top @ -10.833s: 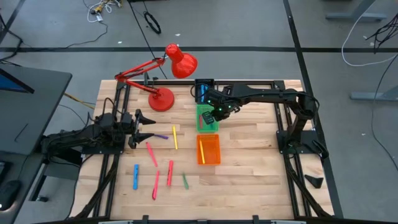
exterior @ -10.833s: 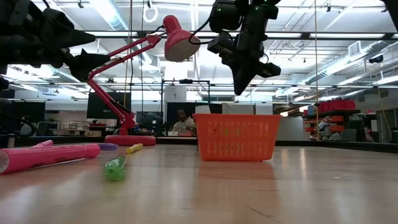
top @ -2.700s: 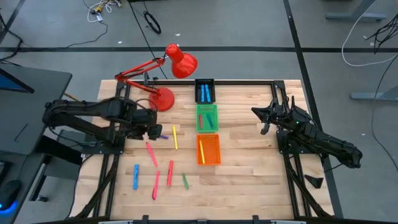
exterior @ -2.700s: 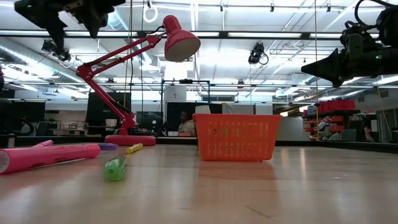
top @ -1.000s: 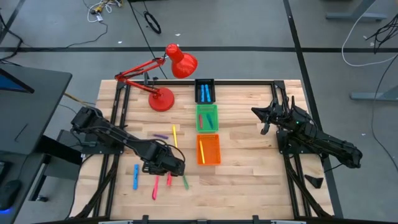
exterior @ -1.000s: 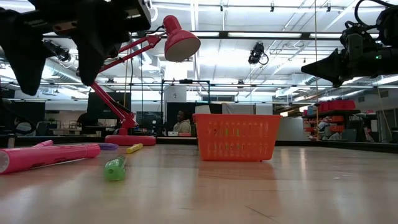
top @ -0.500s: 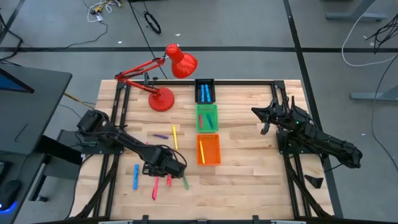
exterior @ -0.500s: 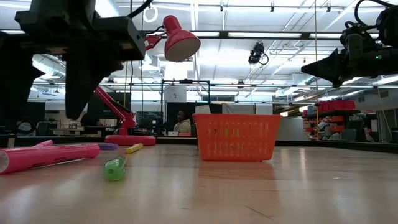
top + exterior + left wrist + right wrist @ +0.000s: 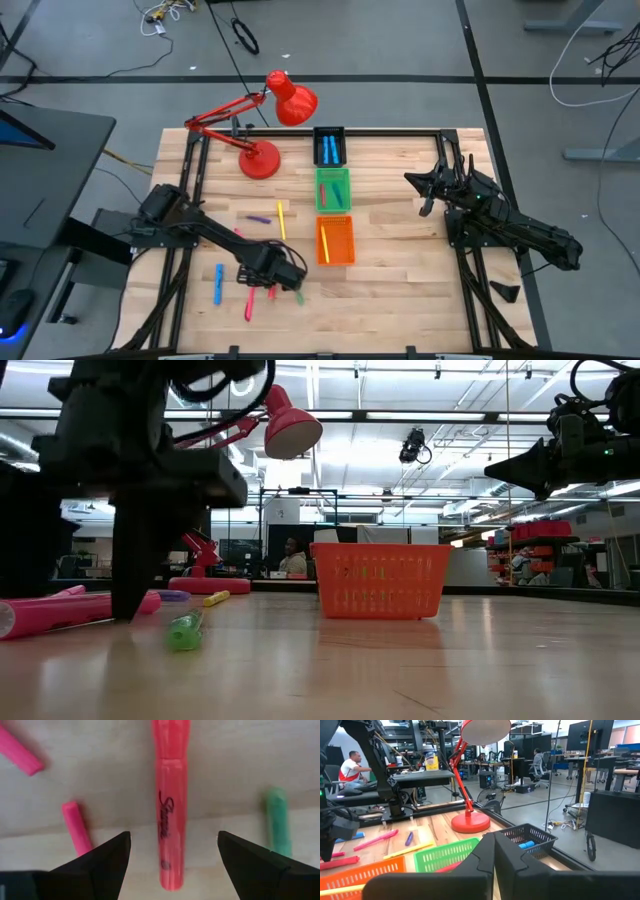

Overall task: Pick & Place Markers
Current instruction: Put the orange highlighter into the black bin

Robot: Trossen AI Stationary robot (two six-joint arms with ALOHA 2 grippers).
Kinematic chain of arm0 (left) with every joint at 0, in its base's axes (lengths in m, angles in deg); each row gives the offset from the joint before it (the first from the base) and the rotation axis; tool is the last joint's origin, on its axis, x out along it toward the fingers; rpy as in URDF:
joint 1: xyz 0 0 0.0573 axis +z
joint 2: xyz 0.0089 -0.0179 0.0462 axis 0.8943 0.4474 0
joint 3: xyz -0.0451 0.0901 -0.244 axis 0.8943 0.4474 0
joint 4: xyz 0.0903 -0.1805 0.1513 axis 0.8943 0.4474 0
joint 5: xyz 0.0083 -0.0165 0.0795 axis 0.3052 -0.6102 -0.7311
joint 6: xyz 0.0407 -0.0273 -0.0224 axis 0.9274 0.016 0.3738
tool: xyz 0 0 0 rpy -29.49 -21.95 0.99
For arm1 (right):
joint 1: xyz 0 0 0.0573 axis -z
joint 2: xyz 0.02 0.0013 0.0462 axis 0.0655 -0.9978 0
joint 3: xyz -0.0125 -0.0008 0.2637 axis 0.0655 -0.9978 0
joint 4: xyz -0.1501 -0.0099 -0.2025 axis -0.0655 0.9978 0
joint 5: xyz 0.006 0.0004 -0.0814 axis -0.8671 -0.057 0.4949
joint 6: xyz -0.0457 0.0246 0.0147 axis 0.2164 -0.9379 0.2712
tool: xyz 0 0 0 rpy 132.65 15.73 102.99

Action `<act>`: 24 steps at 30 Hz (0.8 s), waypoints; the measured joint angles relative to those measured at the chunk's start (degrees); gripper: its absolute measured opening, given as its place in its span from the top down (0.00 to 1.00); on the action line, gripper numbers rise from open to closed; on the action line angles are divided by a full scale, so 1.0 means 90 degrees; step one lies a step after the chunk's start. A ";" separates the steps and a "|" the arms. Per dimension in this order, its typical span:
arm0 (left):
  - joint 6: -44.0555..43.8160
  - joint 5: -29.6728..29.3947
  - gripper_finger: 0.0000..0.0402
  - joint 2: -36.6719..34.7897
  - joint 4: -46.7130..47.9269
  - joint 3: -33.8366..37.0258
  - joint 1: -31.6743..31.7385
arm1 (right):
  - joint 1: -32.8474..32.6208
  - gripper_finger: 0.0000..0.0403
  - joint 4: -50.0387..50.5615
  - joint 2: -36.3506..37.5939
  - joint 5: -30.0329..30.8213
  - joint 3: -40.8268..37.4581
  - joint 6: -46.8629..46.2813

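the high view looks straight down on the whole pale wooden table (image 9: pixel 400 290); the low view, level at its surface, shares the orange mesh tray (image 9: pixel 378 580).

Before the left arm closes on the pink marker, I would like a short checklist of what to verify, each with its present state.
1. Left gripper jaws open: ok, they stand wide apart.
2. Pink marker centred between the jaws: ok in the left wrist view, it runs midway.
3. Neighbours out of the way: ok, the green marker and the short pink marker lie beside it, not touching it.
4. Jaws low enough to grip: cannot tell; the low view shows the arm near the table.
5. Orange tray unobstructed: ok, nothing hangs over it.
6. Right gripper out of the way: ok, shut, at the table's right side.
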 joint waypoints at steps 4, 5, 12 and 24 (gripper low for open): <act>0.0110 0.0024 0.24 0.0146 -0.0092 -0.0024 -0.0028 | -0.0001 0.97 0.0000 0.0000 0.0002 0.0000 0.0000; 0.0174 0.0022 0.24 0.0155 -0.0099 -0.0024 -0.0030 | -0.0002 0.97 0.0000 0.0000 0.0000 0.0000 -0.0002; 0.0372 0.0024 0.27 0.0164 -0.0058 -0.0025 -0.0044 | -0.0002 0.97 0.0000 0.0000 0.0000 0.0000 -0.0002; 0.0390 -0.0033 0.68 0.0179 -0.0052 -0.0015 -0.0213 | -0.0001 0.97 0.0000 0.0000 0.0002 0.0000 -0.0001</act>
